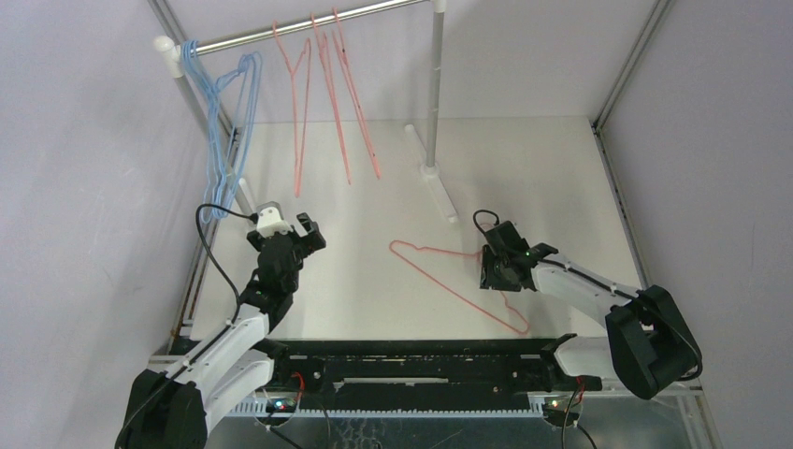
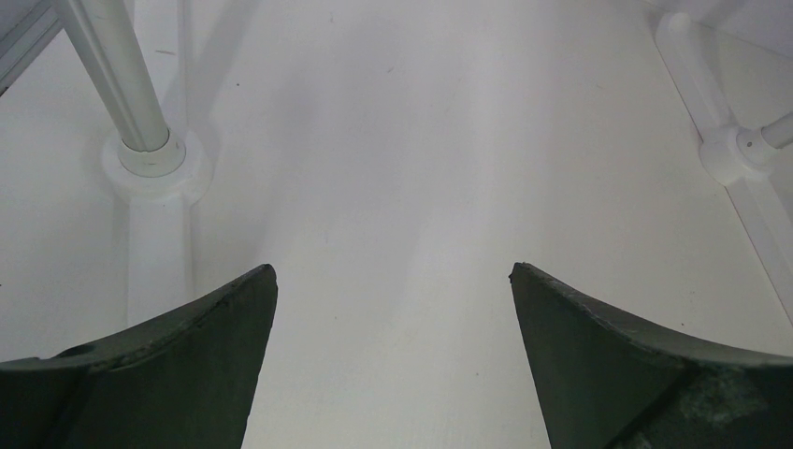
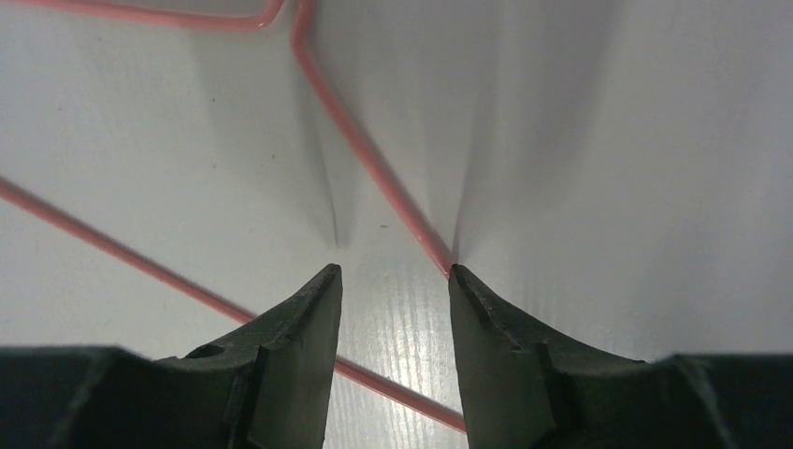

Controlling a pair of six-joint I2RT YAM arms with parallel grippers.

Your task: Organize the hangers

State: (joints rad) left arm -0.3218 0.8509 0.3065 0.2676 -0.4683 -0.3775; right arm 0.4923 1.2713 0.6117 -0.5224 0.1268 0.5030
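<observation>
One pink-red hanger (image 1: 458, 290) lies flat on the white table. My right gripper (image 1: 488, 267) is low over its right part. In the right wrist view the gripper (image 3: 395, 269) is open. One pink wire (image 3: 374, 164) runs up to its right fingertip, and a second wire crosses the gap under the fingers without being pinched. Three pink-red hangers (image 1: 329, 94) hang on the rail, and light blue hangers (image 1: 222, 154) hang at its left end. My left gripper (image 1: 311, 231) is raised near the left post, wide open and empty (image 2: 393, 271).
The silver rail (image 1: 309, 26) spans the back on two posts. The right post (image 1: 435, 94) has a white foot on the table. The left wrist view shows both post bases, left (image 2: 154, 159) and right (image 2: 739, 154). Lilac walls enclose the table on three sides.
</observation>
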